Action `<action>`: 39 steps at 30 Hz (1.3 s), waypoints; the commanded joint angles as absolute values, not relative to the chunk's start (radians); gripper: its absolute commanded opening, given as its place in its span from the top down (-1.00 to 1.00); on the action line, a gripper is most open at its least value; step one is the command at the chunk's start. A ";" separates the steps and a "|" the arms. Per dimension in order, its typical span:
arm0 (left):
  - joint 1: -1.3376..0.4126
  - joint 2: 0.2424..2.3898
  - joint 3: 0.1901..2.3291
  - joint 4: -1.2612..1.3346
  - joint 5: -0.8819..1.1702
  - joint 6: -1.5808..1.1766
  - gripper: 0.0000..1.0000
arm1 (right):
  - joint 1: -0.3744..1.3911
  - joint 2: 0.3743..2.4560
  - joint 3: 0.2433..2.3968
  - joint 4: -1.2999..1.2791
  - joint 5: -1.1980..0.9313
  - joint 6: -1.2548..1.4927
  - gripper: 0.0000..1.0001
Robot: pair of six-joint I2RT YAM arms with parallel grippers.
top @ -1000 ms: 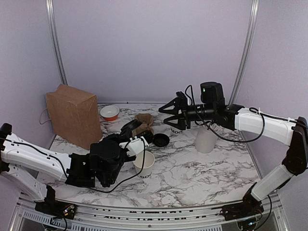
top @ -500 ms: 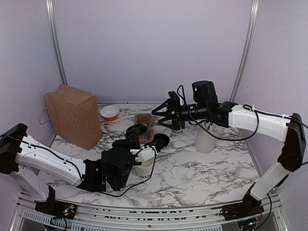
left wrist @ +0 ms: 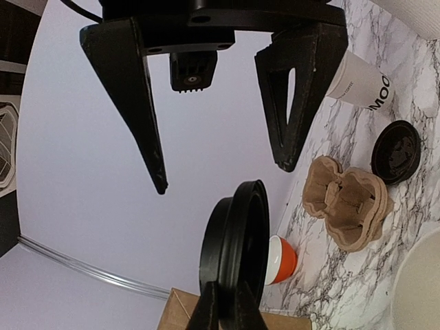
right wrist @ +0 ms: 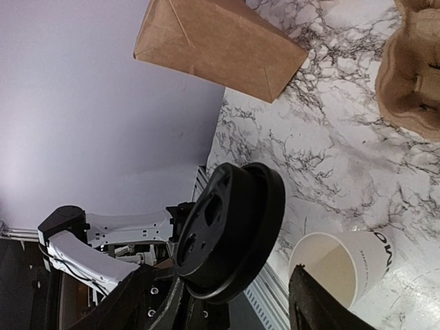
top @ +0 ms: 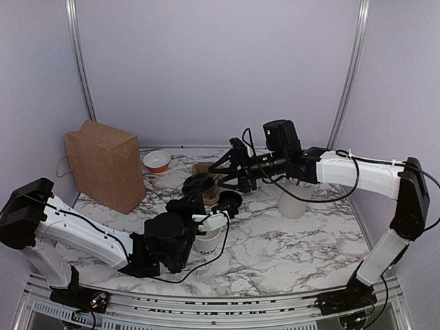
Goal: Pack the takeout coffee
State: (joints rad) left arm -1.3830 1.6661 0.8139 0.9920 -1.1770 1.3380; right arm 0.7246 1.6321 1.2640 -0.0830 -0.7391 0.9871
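Observation:
My left gripper [top: 194,196] is shut on the rim of a round black lid [top: 198,183] and holds it upright in the air; the left wrist view shows the lid [left wrist: 237,251] edge-on between my fingers. My right gripper [top: 218,177] is open, facing the lid, with one finger on each side and not touching it. The right wrist view shows the lid's [right wrist: 230,230] top face. A lidless white paper cup with dark lettering [top: 207,240] stands below my left wrist and also shows in the right wrist view [right wrist: 340,268].
A second black lid [top: 230,200] lies on the marble top beside a brown pulp cup carrier [top: 205,170]. Another lettered white cup [left wrist: 357,79] stands behind the right gripper. A brown paper bag [top: 104,165], a red bowl [top: 157,161] and a tall white cylinder [top: 294,201] stand around.
My left gripper has swung right with the black lid, over the lidless cup. My right gripper has moved left, and its open fingers now flank the lid.

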 commanded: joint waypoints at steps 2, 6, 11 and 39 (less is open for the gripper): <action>-1.384 1.704 0.819 1.123 -1.169 1.405 1.00 | 0.739 1.652 1.308 -0.027 -0.775 1.008 -0.37; -1.384 1.723 0.826 1.158 -1.162 1.429 1.00 | 0.741 1.664 1.297 0.020 -0.782 1.048 -0.34; -1.385 1.752 0.830 1.207 -1.155 1.461 1.00 | 0.745 1.687 1.292 0.081 -0.795 1.100 -0.27; -1.385 1.768 0.806 1.329 -1.174 1.489 0.45 | 0.752 1.718 1.263 0.218 -0.784 1.179 0.78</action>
State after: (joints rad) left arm -1.3819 1.7699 0.8101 1.2808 -1.1690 1.5043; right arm 0.7414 1.7180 1.2640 0.1761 -0.7990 1.1812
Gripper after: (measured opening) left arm 0.228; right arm 0.188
